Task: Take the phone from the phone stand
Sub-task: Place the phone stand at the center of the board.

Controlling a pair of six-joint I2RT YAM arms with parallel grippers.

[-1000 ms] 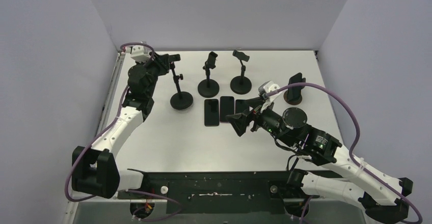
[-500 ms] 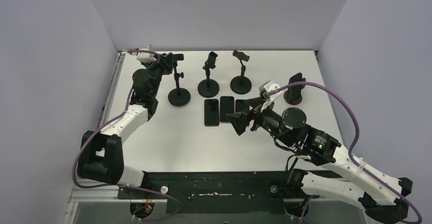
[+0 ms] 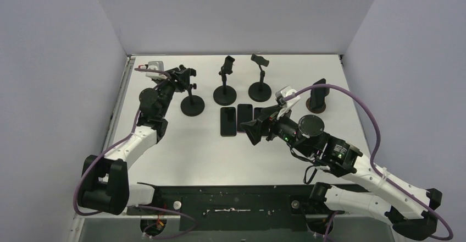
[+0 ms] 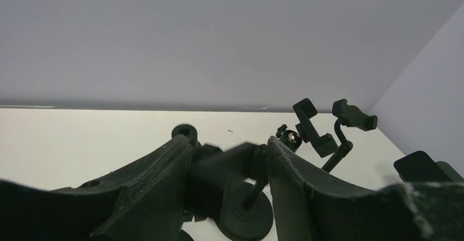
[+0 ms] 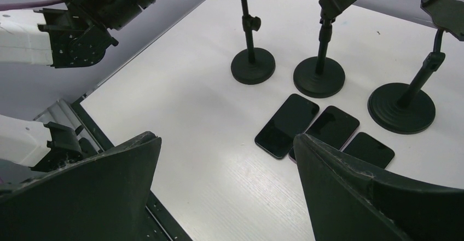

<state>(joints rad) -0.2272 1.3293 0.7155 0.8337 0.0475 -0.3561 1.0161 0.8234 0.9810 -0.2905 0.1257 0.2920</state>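
A dark phone [image 3: 319, 89] stands upright in a brown stand [image 3: 315, 106] at the right; in the left wrist view it shows at the right edge [image 4: 422, 166]. My left gripper [image 3: 184, 78] is opening around the clamp head [image 4: 232, 161] of the leftmost black phone stand [image 3: 192, 105], which holds no phone. My right gripper [image 3: 256, 132] is open and empty, above the table beside three phones lying flat [image 3: 228, 121]. In the right wrist view its gripper [image 5: 225, 159] spans bare table near the flat phones [image 5: 287, 125].
Two more empty black stands [image 3: 225, 94] [image 3: 259, 91] stand in the back row, also shown in the right wrist view [image 5: 320, 76] [image 5: 402, 107]. White walls close in the left, back and right. A black rail runs along the near edge [image 3: 231, 195].
My left wrist has swung and dropped lower around the left stand's head, and that stand's base has slid slightly left. My right gripper has crept a little left, still open.
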